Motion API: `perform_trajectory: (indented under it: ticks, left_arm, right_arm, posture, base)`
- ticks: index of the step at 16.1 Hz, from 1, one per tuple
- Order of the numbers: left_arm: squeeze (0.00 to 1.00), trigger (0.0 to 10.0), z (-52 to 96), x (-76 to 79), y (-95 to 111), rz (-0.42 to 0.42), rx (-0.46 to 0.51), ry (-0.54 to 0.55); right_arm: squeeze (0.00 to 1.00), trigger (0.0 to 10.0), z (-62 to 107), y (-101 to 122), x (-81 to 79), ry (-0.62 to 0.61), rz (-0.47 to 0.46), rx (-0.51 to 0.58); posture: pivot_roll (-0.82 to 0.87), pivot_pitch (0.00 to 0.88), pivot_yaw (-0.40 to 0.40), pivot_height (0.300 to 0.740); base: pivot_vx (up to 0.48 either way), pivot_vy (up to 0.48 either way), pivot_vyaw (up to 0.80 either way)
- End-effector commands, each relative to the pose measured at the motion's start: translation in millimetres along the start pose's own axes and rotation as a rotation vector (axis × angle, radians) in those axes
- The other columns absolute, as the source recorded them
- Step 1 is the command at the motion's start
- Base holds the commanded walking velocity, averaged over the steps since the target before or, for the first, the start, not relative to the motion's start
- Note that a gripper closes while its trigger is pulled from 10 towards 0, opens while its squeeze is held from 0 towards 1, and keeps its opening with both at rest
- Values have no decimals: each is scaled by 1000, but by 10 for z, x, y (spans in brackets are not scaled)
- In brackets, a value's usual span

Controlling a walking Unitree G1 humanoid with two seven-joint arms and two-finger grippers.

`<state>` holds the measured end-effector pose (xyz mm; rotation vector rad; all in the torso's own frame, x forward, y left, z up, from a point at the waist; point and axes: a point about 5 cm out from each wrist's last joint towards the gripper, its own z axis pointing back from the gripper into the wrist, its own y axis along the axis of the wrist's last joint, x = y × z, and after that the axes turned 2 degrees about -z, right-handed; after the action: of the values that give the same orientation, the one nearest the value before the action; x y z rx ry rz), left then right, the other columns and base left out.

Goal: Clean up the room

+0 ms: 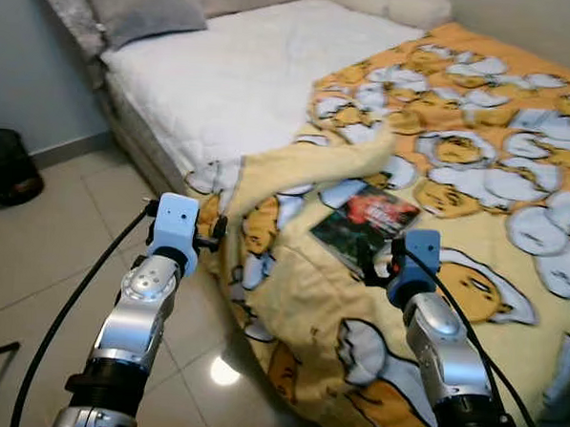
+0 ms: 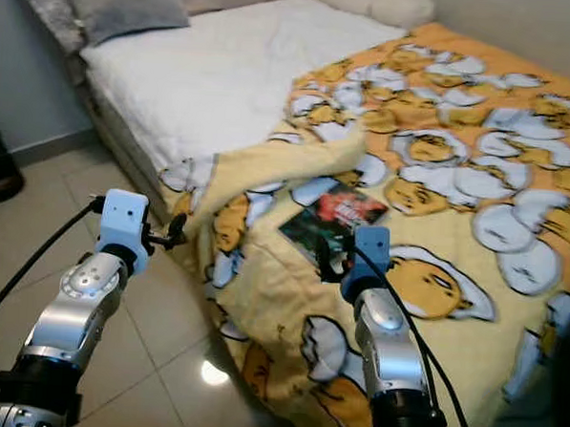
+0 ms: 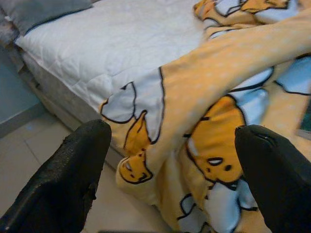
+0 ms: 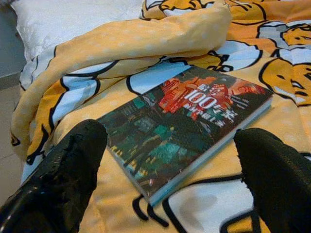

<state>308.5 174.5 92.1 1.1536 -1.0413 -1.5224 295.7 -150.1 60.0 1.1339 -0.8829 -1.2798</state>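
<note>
A book [image 1: 366, 223] with a dark red and green cover lies flat on the yellow cartoon-egg blanket [image 1: 479, 157] near the bed's front corner. My right gripper [image 4: 171, 137] is open just in front of the book [image 4: 184, 121], its black fingers [image 4: 63, 179] spread to either side of the near edge without touching it. My left gripper [image 1: 212, 232] hovers open over the floor beside the bed. It faces the rumpled blanket fold [image 3: 204, 97] that hangs over the mattress corner, with nothing between its fingers [image 3: 63, 179].
The bare white mattress [image 1: 235, 67] takes up the bed's left half, with a grey pillow [image 1: 143, 5] and white pillows [image 1: 392, 4] at the head. A black bin [image 1: 5, 165] stands on the tiled floor [image 1: 53, 259] by the left wall.
</note>
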Motion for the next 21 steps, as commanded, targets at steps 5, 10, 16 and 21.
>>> perform_trajectory:
  ticks: [5, 10, 16, 21]
  left_arm:
    - [533, 10000, 17, -71, 15, 20, 14, -20]
    - [545, 10000, 21, -66, 16, 31, 15, -33]
    - [545, 10000, 25, -38, 4, 30, 13, -60]
    - [506, 10000, 24, -19, 25, -24, 26, -75]
  right_arm:
    - [0, 10000, -26, 27, -84, 22, -12, 1]
    - [0, 10000, -26, 30, -89, 33, 14, -3]
    - [0, 10000, -32, 27, 27, -45, -25, -11]
    - [0, 10000, -32, 6, 4, -32, -35, -21]
  posture:
    - [-50, 0, 34, 740]
    - [-50, 0, 34, 740]
    - [-51, 0, 35, 740]
    - [-49, 0, 34, 740]
  base:
    - [51, 0, 0]
    - [313, 0, 0]
    - [399, 0, 229]
    - [153, 0, 0]
